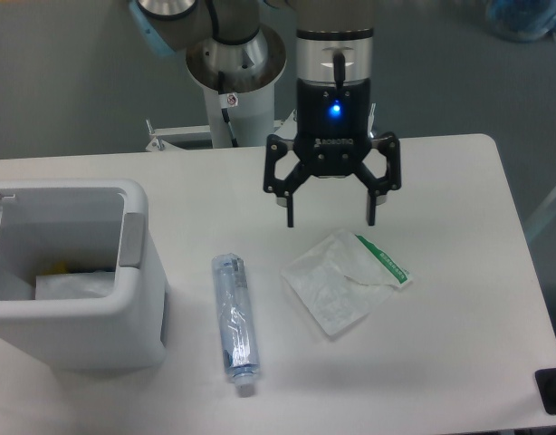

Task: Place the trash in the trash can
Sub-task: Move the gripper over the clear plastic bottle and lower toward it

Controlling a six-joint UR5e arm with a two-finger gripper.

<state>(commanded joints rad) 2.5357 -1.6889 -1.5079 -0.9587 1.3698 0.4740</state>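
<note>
A crushed clear plastic bottle point(235, 322) with a bluish label lies lengthwise on the white table, its white cap toward the front edge. To its right lies a crinkled clear plastic bag point(340, 281) with a green-striped edge. My gripper point(330, 217) hangs open high above and behind the bag, fingers pointing down, nothing between them. The white boxy trash can point(133, 272) stands at the left, with its grey hinge piece on the right rim and some paper inside.
The white table point(459, 362) ends at its right edge near the frame side. The robot's base column point(233, 100) rises behind the table. A dark object point(554, 390) sits at the lower right corner.
</note>
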